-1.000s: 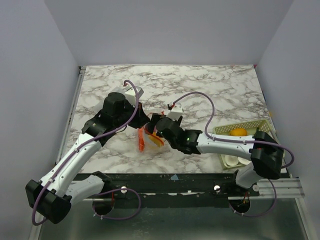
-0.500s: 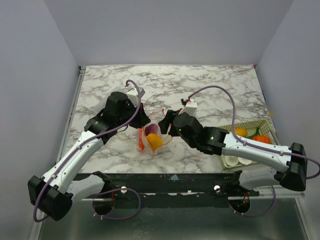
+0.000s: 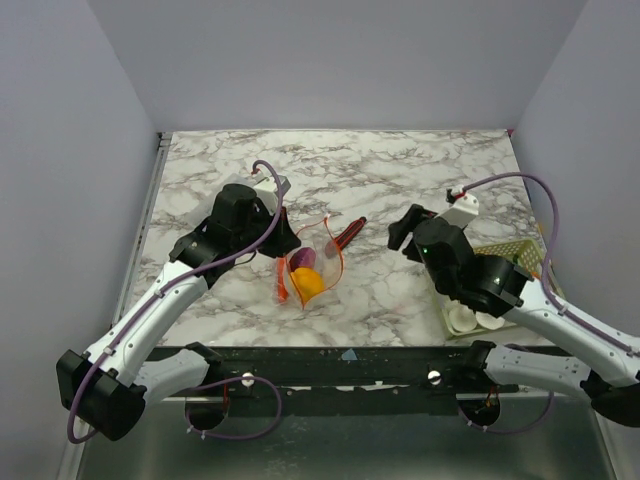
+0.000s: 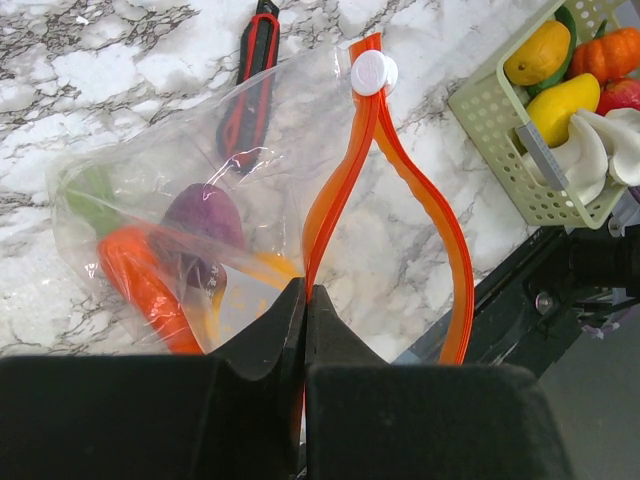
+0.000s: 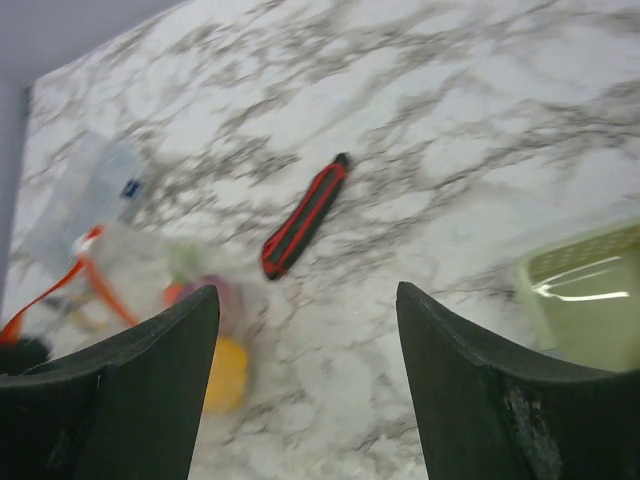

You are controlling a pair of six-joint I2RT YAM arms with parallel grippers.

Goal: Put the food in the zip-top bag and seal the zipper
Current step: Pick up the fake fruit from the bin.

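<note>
The zip-top bag [image 3: 308, 272] lies left of the table's centre, its mouth held agape. My left gripper [image 4: 305, 292] is shut on one side of the orange-red zipper [image 4: 345, 190], whose white slider [image 4: 372, 72] sits at the far end. Inside the bag lie food pieces: a purple one [image 4: 200, 215], an orange carrot [image 4: 140, 290], a yellow one [image 3: 310, 285] and something green [image 4: 85, 195]. My right gripper [image 3: 400, 228] hovers open and empty to the right of the bag, well apart from it; its wrist view shows the gripper [image 5: 305, 290] over bare marble.
A pale green basket [image 4: 500, 140] at the right front holds more food in orange, yellow, red and white; my right arm covers most of the basket [image 3: 515, 250]. A slim red-and-black stick [image 3: 347, 232] lies just behind the bag. The table's front edge is close by.
My right gripper has pulled back from the bag's mouth to the right, toward the basket, leaving a yellow piece inside. The left gripper has kept its hold on the zipper.
</note>
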